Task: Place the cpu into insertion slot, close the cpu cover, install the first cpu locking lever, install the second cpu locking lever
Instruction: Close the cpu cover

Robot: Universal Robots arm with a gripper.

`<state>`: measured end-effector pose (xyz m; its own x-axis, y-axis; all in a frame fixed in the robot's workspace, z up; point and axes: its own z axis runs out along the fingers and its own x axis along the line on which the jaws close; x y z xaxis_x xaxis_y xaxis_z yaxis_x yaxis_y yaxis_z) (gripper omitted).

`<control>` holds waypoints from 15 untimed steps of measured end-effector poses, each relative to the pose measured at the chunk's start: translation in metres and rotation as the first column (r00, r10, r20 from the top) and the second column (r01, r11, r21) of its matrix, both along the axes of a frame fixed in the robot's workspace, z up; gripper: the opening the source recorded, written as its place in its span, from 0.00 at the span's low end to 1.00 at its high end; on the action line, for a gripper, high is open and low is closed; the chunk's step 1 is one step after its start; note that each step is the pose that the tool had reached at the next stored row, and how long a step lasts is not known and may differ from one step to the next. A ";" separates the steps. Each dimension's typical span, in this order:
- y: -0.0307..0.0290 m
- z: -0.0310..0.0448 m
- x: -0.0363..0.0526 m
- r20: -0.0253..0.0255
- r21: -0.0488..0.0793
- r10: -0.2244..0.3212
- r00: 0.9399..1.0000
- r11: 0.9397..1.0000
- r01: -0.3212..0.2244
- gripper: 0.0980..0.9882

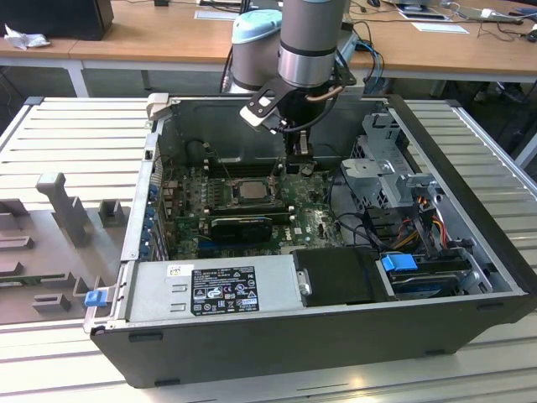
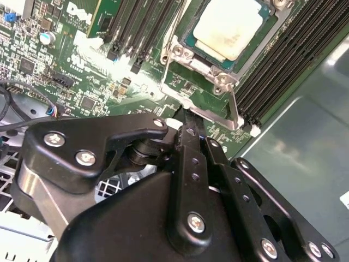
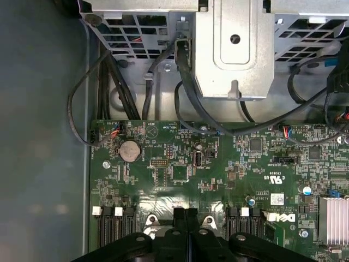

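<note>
The cpu (image 1: pixel 249 189), a pale square chip, lies flat in the insertion slot (image 1: pixel 228 191) on the green motherboard inside the open computer case. In the second wrist view the cpu (image 2: pixel 229 27) has the silvery cpu cover (image 2: pixel 199 70) framing it, and a thin metal lever (image 2: pixel 234 106) runs along one side of the socket. My gripper (image 1: pixel 298 153) hangs just beyond the socket's far corner, toward the exterior view's right. Its black fingers (image 2: pixel 191 142) are pressed together with nothing between them. The gripper (image 3: pixel 186 214) hovers low over the board.
Black memory slots (image 2: pixel 272 71) flank the socket. A black expansion card (image 1: pixel 242 225) lies in front of it, and a power supply (image 1: pixel 218 290) sits nearer still. A metal drive cage (image 1: pixel 386 168) with cables (image 3: pixel 109 71) stands at the exterior view's right. Case walls (image 1: pixel 252 126) enclose everything.
</note>
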<state>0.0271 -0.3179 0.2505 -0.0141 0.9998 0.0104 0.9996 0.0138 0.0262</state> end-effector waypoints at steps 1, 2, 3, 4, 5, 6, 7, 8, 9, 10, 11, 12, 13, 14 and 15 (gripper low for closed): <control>0.0000 0.0000 -0.0019 0.000 0.000 0.000 1.000 1.000 0.000 0.01; 0.0000 0.0000 -0.0035 0.000 0.000 0.000 1.000 1.000 0.000 0.01; 0.0000 0.0000 -0.0044 0.000 0.000 0.000 1.000 1.000 0.000 0.01; 0.0000 0.0000 -0.0053 0.000 0.000 0.000 1.000 1.000 0.000 0.01; 0.0000 0.0000 -0.0062 0.000 0.000 0.000 1.000 1.000 0.000 0.01; 0.0000 0.0000 -0.0071 0.000 0.000 0.000 1.000 1.000 0.000 0.01; 0.0000 0.0000 -0.0077 0.000 0.000 0.000 1.000 1.000 0.000 0.01; 0.0000 0.0000 -0.0086 0.000 0.000 0.000 1.000 1.000 0.000 0.01; 0.0000 0.0000 -0.0094 0.000 0.000 0.000 1.000 1.000 0.000 0.01; 0.0000 0.0000 -0.0101 0.000 0.000 0.000 1.000 1.000 0.000 0.01; 0.0000 0.0000 -0.0107 0.000 0.000 0.000 1.000 1.000 0.000 0.01; 0.0000 0.0000 -0.0110 0.000 0.000 0.000 1.000 1.000 0.000 0.01; 0.0000 0.0000 -0.0112 0.000 0.000 0.000 1.000 1.000 0.000 0.01; 0.0000 0.0000 -0.0115 0.000 0.000 0.000 1.000 1.000 0.000 0.01; 0.0000 0.0000 -0.0120 0.000 0.000 0.000 1.000 1.000 0.000 0.01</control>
